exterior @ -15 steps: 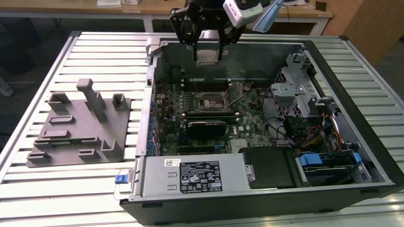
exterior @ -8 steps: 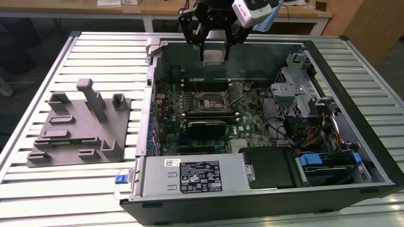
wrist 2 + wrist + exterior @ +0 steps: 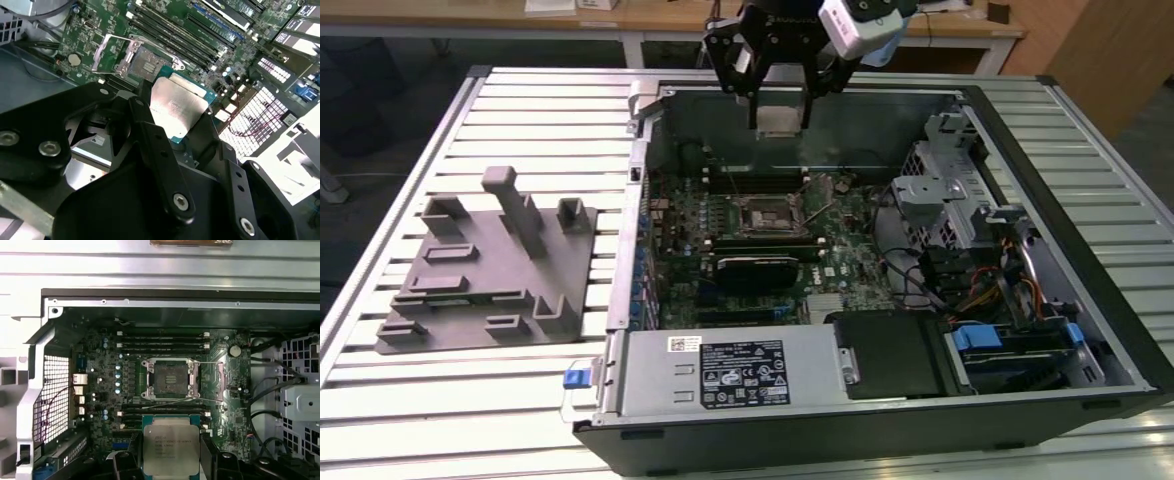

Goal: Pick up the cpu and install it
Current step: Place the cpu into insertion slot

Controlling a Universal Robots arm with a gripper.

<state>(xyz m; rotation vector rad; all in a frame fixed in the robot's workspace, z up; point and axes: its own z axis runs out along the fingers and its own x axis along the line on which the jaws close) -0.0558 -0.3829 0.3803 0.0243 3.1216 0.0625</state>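
One cpu, silvery top showing, is clamped in your gripper, hanging over the open pc case; mobo socket sits empty, well apart from it.

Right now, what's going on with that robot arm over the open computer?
The arm's claw grips the cpu and holds it in the air above the open computer case. Below, the motherboard socket sits open with no chip in it, so the cpu is not yet installed. A grey tray lies on the table beside the case.
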